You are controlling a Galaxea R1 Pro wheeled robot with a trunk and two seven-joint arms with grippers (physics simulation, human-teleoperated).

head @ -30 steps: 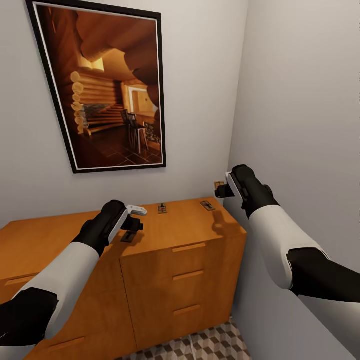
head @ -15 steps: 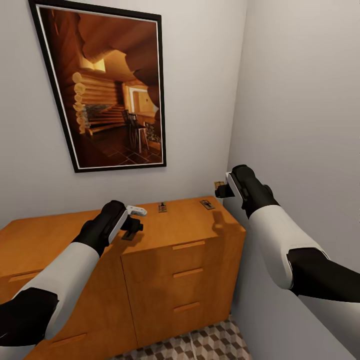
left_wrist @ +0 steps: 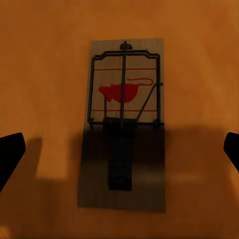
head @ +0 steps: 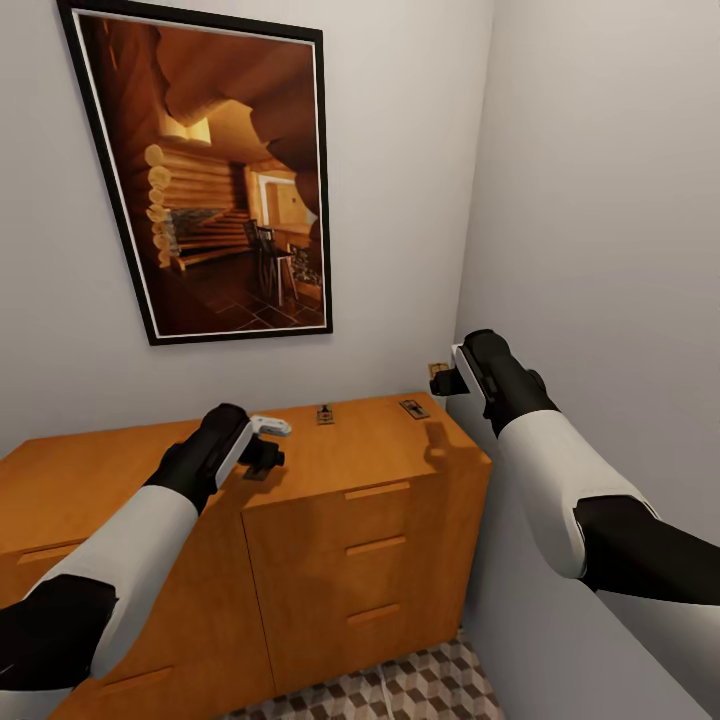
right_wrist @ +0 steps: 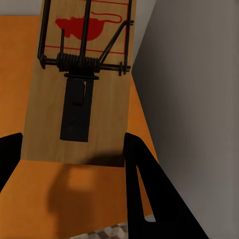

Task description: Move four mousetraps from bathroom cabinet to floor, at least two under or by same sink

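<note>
Grey corner walls (head: 590, 200), framed cabin picture (head: 215, 180), seemingly wooden drawers (head: 360, 540)

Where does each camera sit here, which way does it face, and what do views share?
Head view: high, facing down at the cabinet, framed picture and both arms.
Left wrist view: above the cabinet top, facing a mousetrap lying between dark fingertips.
Right wrist view: facing a mousetrap held in the right pincer.
Shared: the left pincer and its trap; the right pincer's trap.

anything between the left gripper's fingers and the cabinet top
A mousetrap lies flat on the orange cabinet top, centred between the spread fingertips of the left gripper in the left wrist view.
</note>
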